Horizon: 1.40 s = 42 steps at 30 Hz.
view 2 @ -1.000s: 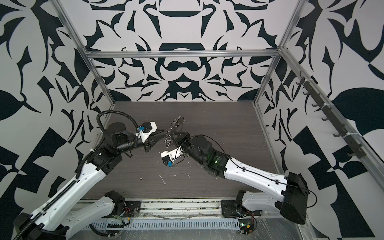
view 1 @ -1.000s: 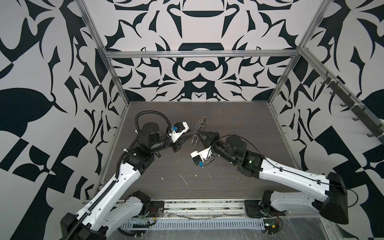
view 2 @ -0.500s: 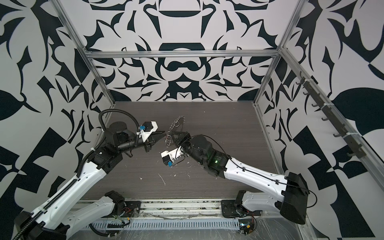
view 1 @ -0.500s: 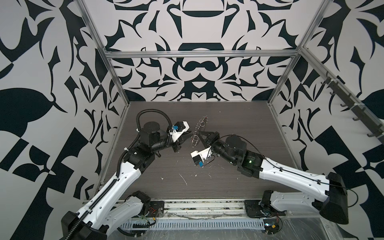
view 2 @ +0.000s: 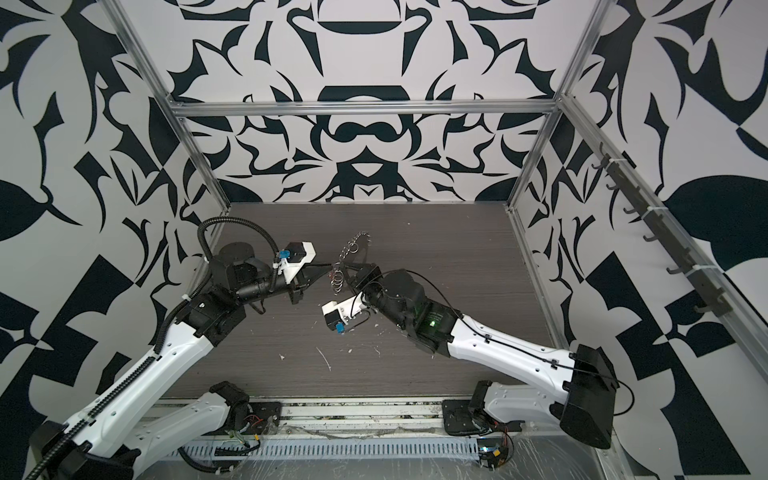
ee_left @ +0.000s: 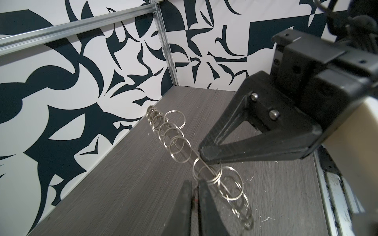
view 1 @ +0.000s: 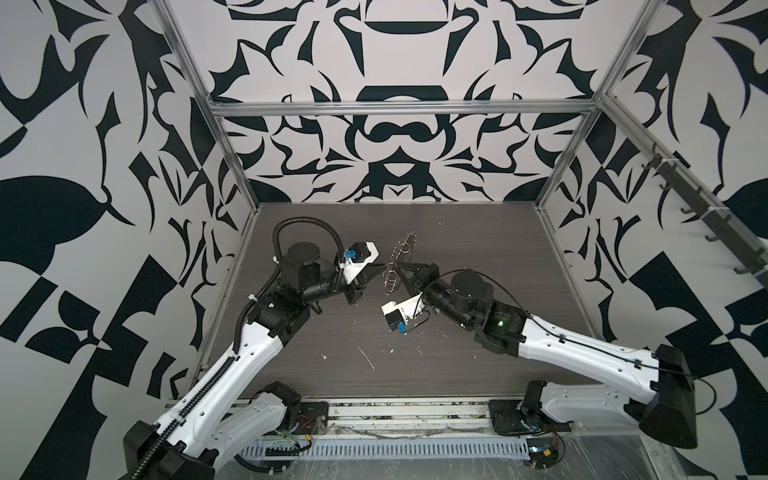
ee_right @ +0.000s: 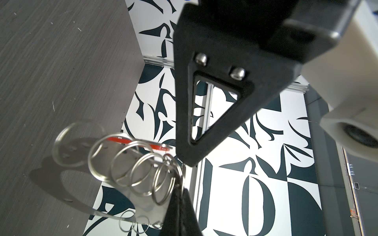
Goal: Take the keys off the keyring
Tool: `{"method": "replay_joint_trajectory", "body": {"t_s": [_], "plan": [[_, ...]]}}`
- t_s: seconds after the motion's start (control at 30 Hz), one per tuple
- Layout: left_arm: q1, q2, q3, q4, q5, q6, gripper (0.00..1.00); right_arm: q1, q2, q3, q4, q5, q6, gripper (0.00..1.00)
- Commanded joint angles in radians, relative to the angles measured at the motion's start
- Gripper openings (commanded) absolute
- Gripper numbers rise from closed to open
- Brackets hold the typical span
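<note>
Two robot arms with white shells and black joints. The left arm [view 1: 249,357] carries a ribbed black hose [view 1: 303,219] above a round black motor. Thin black cables [view 1: 559,337] are tied along the right arm [view 1: 582,353], which shows a small green light [view 1: 500,323]. Each wrist bears a white camera housing [view 1: 369,250] with a blue plug [view 1: 351,253]. The left pincer [ee_left: 194,185] and right pincer [ee_right: 181,191] have black, hollow triangular fingers, each fixed by two silver screws [ee_left: 274,113].
</note>
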Motion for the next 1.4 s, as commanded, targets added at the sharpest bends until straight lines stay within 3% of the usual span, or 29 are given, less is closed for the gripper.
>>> {"method": "replay_joint_trajectory", "body": {"t_s": [0.0, 0.1, 0.4, 0.63, 0.9, 1.17, 1.37], "plan": [[0.000, 0.001, 0.014, 0.018, 0.035, -0.016, 0.15, 0.006, -0.043, 0.044, 0.065, -0.017, 0.005, 0.00], [0.000, -0.004, 0.009, 0.021, 0.041, -0.014, 0.16, 0.006, -0.041, 0.046, 0.063, -0.015, 0.002, 0.00], [0.000, -0.003, 0.011, 0.021, 0.056, -0.023, 0.00, 0.007, -0.040, 0.049, 0.067, -0.016, -0.001, 0.00], [0.000, -0.006, 0.031, -0.003, 0.012, 0.011, 0.00, 0.006, -0.044, 0.019, 0.101, -0.004, 0.038, 0.00], [0.002, 0.123, 0.255, -0.340, 0.014, 0.129, 0.00, -0.021, -0.008, -0.085, 0.246, 0.043, 0.232, 0.00], [0.002, 0.212, 0.397, -0.512, 0.004, 0.134, 0.00, -0.070, -0.010, -0.133, 0.236, 0.028, 0.412, 0.00], [-0.011, 0.264, 0.442, -0.616, -0.061, 0.129, 0.00, -0.122, -0.047, -0.163, 0.205, -0.028, 0.574, 0.19]]}}
